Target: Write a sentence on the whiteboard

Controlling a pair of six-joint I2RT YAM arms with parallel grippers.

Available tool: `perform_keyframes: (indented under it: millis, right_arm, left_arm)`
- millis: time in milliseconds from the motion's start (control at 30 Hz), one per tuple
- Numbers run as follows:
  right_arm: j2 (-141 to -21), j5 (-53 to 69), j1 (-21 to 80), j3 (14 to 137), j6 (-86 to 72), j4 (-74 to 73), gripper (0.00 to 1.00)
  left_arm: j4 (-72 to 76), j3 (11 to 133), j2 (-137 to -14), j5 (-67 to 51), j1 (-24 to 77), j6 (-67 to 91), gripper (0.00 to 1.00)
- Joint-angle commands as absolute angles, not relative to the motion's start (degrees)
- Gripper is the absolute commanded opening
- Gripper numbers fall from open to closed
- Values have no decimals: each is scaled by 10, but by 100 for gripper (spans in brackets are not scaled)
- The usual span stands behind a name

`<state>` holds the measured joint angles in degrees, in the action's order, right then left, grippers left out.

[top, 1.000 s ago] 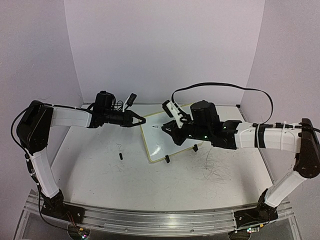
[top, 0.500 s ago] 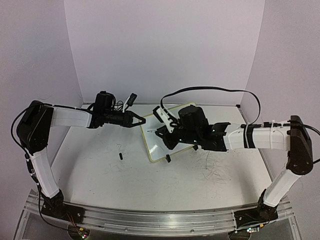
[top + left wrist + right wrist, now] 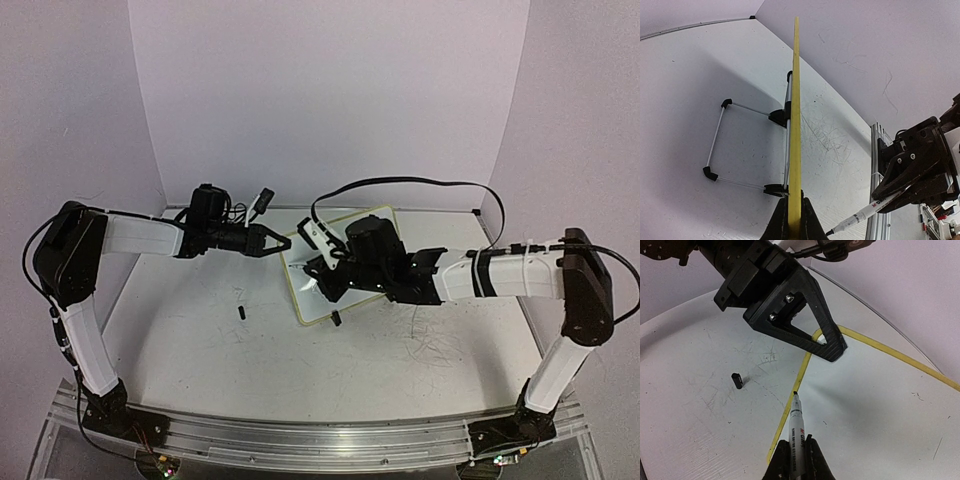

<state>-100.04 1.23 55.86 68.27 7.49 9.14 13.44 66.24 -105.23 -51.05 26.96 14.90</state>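
Left fingers clamp the board edge, lower centre; right fingers grip the marker. Excess tip pressure could twist the board loose.

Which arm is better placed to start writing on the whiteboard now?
Right. The right fingers are shut on the white marker pen, its black tip beside the pale yellow rim of the small whiteboard. The left fingers clamp that rim, steadying the board.

Marker: clamped between right gripper fingers, tip ahead at whiteboard rim. Left gripper: farther ahead, pinching the corner. Small black cap: ahead-left on table.
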Motion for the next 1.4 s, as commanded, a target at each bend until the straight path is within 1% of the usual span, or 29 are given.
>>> perform_keyframes:
  millis: [0, 300, 533, 1367]
  right_arm:
    - [-1008, 0, 564, 710, 80, 125, 0]
    - [-1027, -19, 564, 721, 75, 131, 0]
    - [-1020, -29, 565, 702, 70, 146, 0]
    - [-1043, -23, 564, 711, 71, 146, 0]
  left_arm:
    - [133, 655, -1051, -514, 266, 147, 0]
    - [133, 656, -1050, -511, 266, 147, 0]
    - [132, 657, -1050, -512, 266, 148, 0]
    - [131, 658, -1048, -515, 266, 149, 0]
